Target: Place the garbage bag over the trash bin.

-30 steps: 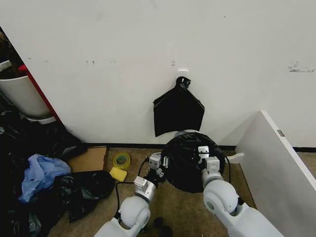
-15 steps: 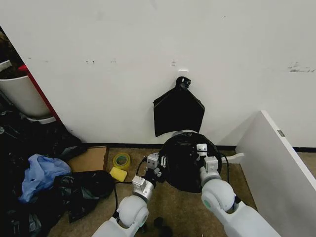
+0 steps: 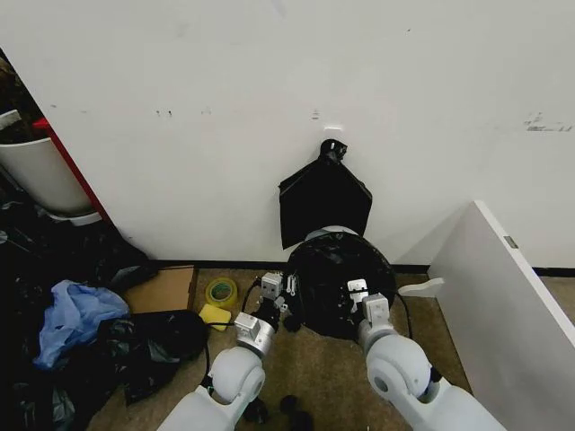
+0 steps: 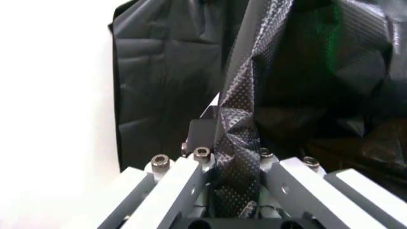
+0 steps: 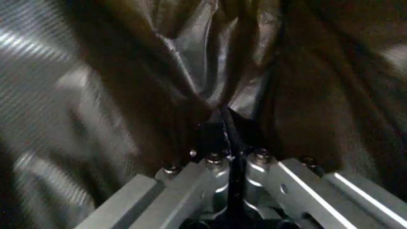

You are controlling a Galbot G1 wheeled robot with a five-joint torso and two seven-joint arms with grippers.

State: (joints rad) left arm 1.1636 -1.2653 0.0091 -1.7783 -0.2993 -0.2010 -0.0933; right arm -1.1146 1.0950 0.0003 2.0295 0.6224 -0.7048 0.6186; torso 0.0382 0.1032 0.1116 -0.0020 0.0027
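Observation:
The garbage bag [image 3: 337,280] is a glossy black crinkled mass draped over the trash bin, of which a pale sliver of rim [image 3: 331,231] shows at the far side by the wall. My left gripper [image 3: 284,294] is at the bag's left side, shut on a fold of the film [image 4: 237,138]. At the bag's near right side my right gripper [image 3: 359,296] is shut on a thin pleat of the film [image 5: 226,125]. In both wrist views the black plastic runs down between the fingers.
A flat black bundle [image 3: 325,202] hangs on the wall just above the bin. A white board [image 3: 503,296] leans at the right. A yellow tape roll [image 3: 221,291], a yellow sponge [image 3: 214,314], cardboard [image 3: 162,289], piled black bags and a blue bag [image 3: 72,314] lie left.
Both grippers have shifted slightly left with the bag in them, the right one coming nearer to me. The bag now sits higher toward the wall and shows slightly more of the white rim.

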